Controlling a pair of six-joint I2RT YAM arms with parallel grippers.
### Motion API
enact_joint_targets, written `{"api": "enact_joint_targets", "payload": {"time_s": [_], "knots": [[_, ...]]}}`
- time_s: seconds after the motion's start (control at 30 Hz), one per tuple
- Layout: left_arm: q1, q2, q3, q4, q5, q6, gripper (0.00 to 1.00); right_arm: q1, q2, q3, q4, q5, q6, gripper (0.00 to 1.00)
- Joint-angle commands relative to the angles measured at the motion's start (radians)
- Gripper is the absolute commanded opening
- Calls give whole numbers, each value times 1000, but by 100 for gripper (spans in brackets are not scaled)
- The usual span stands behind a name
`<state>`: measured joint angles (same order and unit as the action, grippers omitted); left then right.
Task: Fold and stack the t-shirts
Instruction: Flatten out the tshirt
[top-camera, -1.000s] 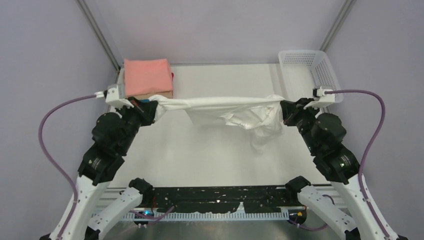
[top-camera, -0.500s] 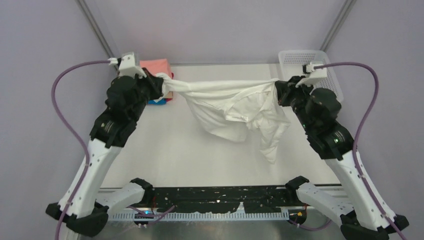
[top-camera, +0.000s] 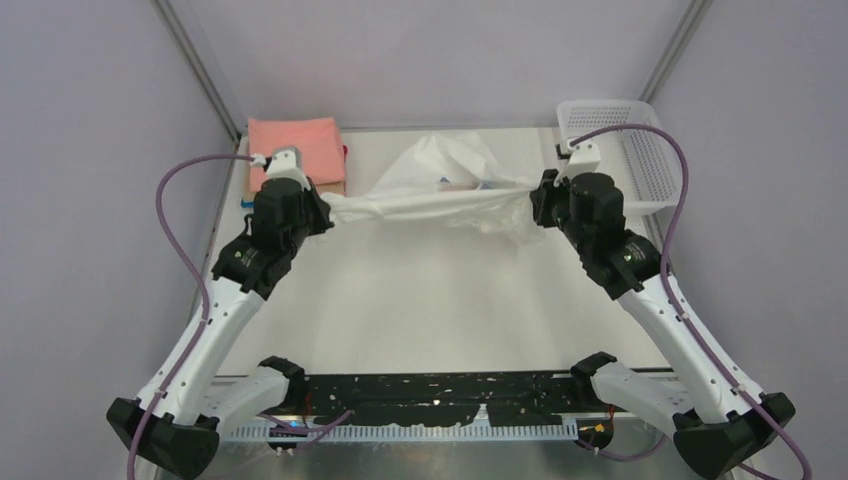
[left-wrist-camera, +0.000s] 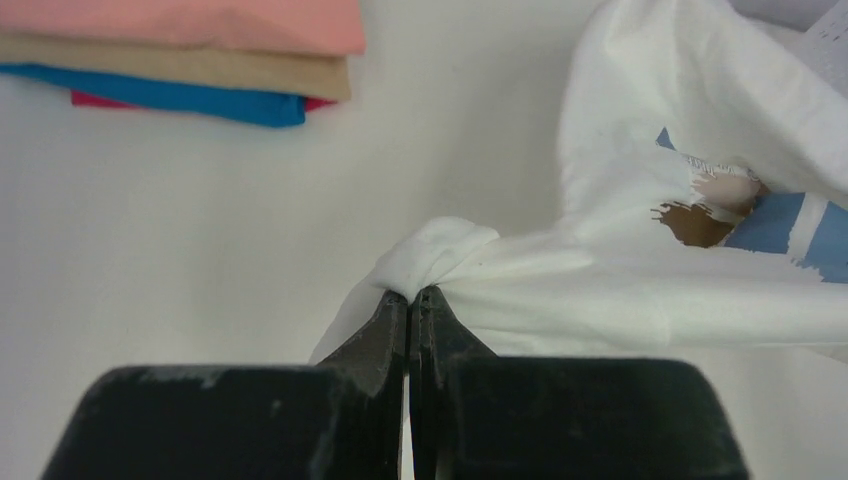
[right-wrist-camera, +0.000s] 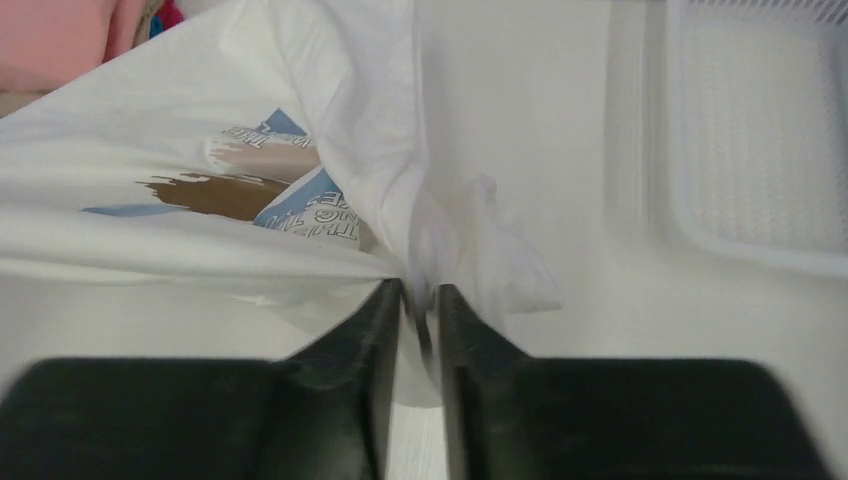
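Two grips: left claw (left-wrist-camera: 410, 298) clenched and right claw (right-wrist-camera: 420, 292) opening on bunched corners of the white print shirt (top-camera: 440, 168), stretched between them near the bench (top-camera: 400, 300) far edge. Light, limp cloth; likely sags and slips unless gripped at corners.

**Both arms stretched toward the far edge, left fingers pinched**

The left arm (top-camera: 232, 290) leans from the near left inward toward the middle of the far edge, and the right arm (top-camera: 645, 285) mirrors it from the near right. Their wrists face each other. The left gripper (left-wrist-camera: 410, 293) pinches one end of the white t-shirt (top-camera: 440, 203), and the right gripper is opening around the other.
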<state>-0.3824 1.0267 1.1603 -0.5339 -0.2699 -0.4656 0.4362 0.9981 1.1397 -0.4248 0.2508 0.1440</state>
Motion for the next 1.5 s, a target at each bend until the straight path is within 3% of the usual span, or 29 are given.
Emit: {"api": "enact_joint_targets", "payload": {"time_s": [0.0, 0.03, 0.07, 0.1, 0.23, 0.4, 0.8, 1.07, 1.2, 1.3, 1.37, 1.47], "knots": [[9, -70, -212, 26, -29, -94, 0, -3, -37, -184, -87, -78, 104, 50], [8, -74, -242, 4, -59, -116, 0, -3, -47, -217, -104, -59, 117, 61], [9, -75, -263, -15, -84, -131, 0, -4, -57, -226, -116, -11, 149, 85], [8, -74, -282, -38, -108, -144, 0, -4, -66, -239, -133, 16, 163, 100], [8, -67, -318, -91, -169, -194, 0, -4, -132, -285, -146, 136, 267, 95], [10, -66, -355, -101, -216, -228, 0, -4, -190, -382, -41, 88, 289, 95], [10, -44, -398, -38, -152, -235, 0, -3, 169, -375, -32, -47, 328, 99], [10, -26, -399, -32, -158, -231, 0, 0, 390, -332, 49, -82, 341, 68], [10, -21, -405, -29, -166, -231, 0, 1, 458, -308, 29, -5, 346, 63], [10, -16, -402, -26, -168, -230, 0, 6, 463, -287, 3, 83, 370, 35], [10, -14, -389, -32, -170, -230, 0, 8, 437, -267, -14, 151, 375, 25], [10, -24, -369, -44, -178, -228, 0, 9, 369, -220, -71, 220, 367, 23]]}}
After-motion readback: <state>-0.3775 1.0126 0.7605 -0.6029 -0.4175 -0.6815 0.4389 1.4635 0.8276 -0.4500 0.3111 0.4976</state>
